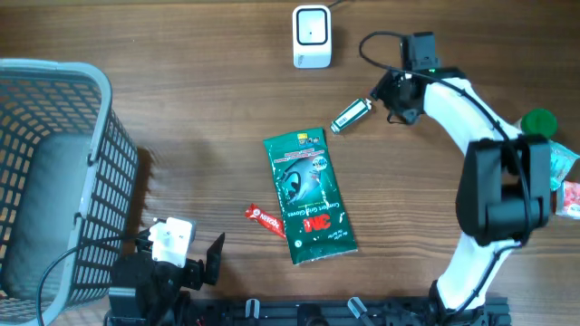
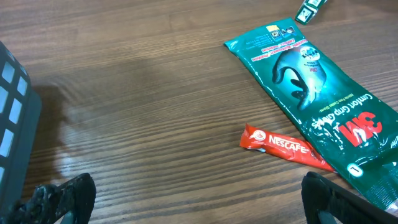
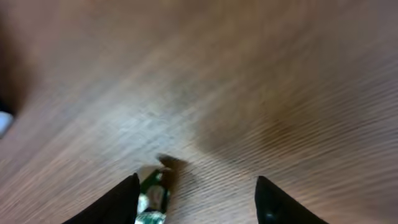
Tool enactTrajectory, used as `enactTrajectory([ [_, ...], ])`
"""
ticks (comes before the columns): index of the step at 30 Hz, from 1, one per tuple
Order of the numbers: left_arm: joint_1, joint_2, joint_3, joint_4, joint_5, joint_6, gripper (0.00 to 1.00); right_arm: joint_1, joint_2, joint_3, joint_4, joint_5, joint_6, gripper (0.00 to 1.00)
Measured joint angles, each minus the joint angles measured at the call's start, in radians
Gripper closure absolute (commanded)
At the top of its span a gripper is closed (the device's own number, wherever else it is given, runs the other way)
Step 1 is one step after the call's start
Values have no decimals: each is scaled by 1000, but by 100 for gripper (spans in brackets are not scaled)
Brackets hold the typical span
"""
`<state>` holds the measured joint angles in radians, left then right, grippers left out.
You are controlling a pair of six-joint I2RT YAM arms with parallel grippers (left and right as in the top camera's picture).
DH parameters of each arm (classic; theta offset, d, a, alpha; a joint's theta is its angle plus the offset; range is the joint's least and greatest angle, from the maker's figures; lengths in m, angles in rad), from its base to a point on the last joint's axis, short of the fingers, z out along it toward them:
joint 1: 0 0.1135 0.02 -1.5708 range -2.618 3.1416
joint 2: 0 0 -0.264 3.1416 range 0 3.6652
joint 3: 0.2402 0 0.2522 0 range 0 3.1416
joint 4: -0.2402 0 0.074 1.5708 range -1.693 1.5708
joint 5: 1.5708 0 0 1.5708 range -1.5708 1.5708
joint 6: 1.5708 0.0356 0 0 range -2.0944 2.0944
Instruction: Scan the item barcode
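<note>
Right tool, jaws apart, hovers just beside a small green-and-silver sachet lying on the wooden counter, near the white box scanner; straddle it squarely before closing

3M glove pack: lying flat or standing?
Flat: the glove pack lies on the table, printed front up, in overhead and left wrist views.

Left arm folded low near its base, left gripper with jaws spread wide, right arm reaching far forward, right gripper angled down, jaws parted
</note>
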<state>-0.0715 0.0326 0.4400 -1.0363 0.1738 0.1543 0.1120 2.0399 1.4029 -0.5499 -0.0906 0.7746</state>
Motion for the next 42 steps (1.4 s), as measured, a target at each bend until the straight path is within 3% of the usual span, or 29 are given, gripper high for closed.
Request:
enactTrajectory([
  [5, 0, 0, 0, 0, 0, 0, 0, 7, 38, -2, 0, -135, 89, 43],
  [9, 0, 0, 0, 0, 0, 0, 0, 7, 38, -3, -3, -184, 176, 66],
  [11, 0, 0, 0, 0, 0, 0, 0, 7, 38, -2, -7, -203, 194, 70],
  [17, 0, 0, 0, -1, 0, 0, 0, 7, 38, 116, -207, -240, 148, 65],
  [21, 0, 0, 0, 0, 0, 0, 0, 25, 38, 172, -277, -190, 129, 43],
  [24, 0, 0, 0, 0, 0, 0, 0, 78, 38, 173, -275, -141, 123, 32],
  [27, 0, 0, 0, 0, 0, 0, 0, 160, 38, 173, -253, -27, 163, 31],
  [33, 0, 0, 0, 0, 0, 0, 0, 190, 123, 179, -212, 76, 227, 53],
  [37, 0, 0, 0, -1, 0, 0, 0, 182, 149, 190, -208, 126, 252, 85],
  [39, 0, 0, 0, 0, 0, 0, 0, 182, 150, 190, -208, 133, 257, 96],
  [42, 0, 0, 0, 0, 0, 0, 0, 182, 150, 190, -206, 137, 257, 95],
])
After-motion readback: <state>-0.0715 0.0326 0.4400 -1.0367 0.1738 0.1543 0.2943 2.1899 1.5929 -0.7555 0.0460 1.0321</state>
